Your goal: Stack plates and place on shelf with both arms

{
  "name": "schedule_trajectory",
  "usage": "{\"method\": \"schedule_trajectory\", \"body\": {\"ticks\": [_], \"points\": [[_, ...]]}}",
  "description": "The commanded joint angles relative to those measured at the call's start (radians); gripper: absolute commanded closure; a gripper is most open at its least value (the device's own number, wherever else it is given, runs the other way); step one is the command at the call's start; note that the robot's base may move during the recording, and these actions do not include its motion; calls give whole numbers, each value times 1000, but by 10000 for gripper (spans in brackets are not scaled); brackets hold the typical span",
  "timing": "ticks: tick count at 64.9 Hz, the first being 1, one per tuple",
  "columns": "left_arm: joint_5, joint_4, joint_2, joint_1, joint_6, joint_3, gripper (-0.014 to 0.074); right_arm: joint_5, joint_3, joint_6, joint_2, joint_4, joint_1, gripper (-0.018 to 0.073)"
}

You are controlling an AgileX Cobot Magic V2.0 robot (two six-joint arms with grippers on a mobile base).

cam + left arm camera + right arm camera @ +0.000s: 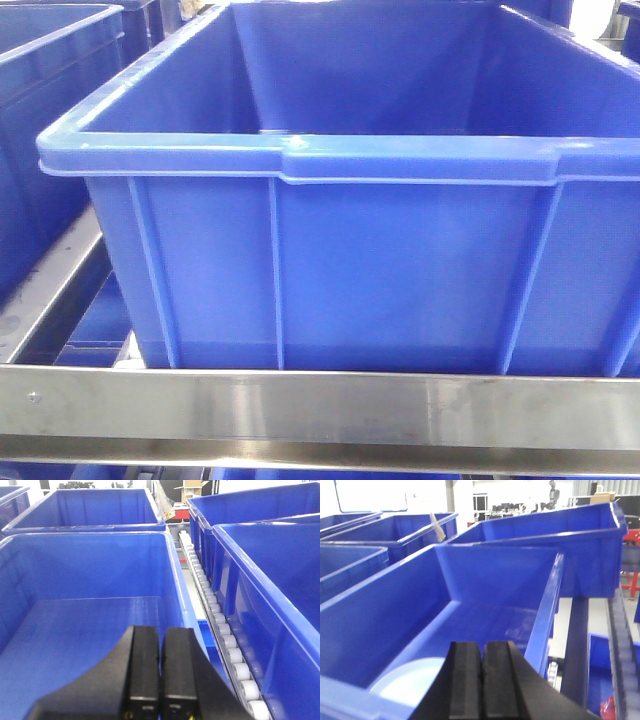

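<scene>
Lying in the crate (485, 595) below the right gripper (482, 687), a pale plate (407, 682) is seen; both grippers are closed, empty.

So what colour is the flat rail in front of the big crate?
Brushed silver steel; the rail shows best in the front-facing view, below the blue crate.

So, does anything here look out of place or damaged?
Nothing looks damaged or spilled. One oddity: a pale plate lies inside the blue crate below the shut right end effector, not on the steel shelf rail. The left end effector is shut too.
</scene>
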Motion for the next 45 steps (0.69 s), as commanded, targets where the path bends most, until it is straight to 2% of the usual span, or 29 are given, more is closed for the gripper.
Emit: {"method": "schedule_trajectory", "body": {"ticks": [1,7,13,18,21,32,45], "points": [[-80,0,7,0,1,-30,514,-67,-18,0,2,1,-7,510],[-80,0,7,0,1,-30,514,-110,21,0,2,1,-7,510],[-80,0,7,0,1,-30,514,-239,103,0,-16,1,-11,510],[-80,0,7,0,1,-30,514,-316,173,0,-53,1,-34,510],[-80,0,7,0,1,-30,514,-315,198,0,-72,1,-57,510],[-80,0,7,0,1,-30,514,-117,225,0,-195,1,-181,510],[-80,0,7,0,1,-30,514,89,236,6,-262,1,-235,510]]}}
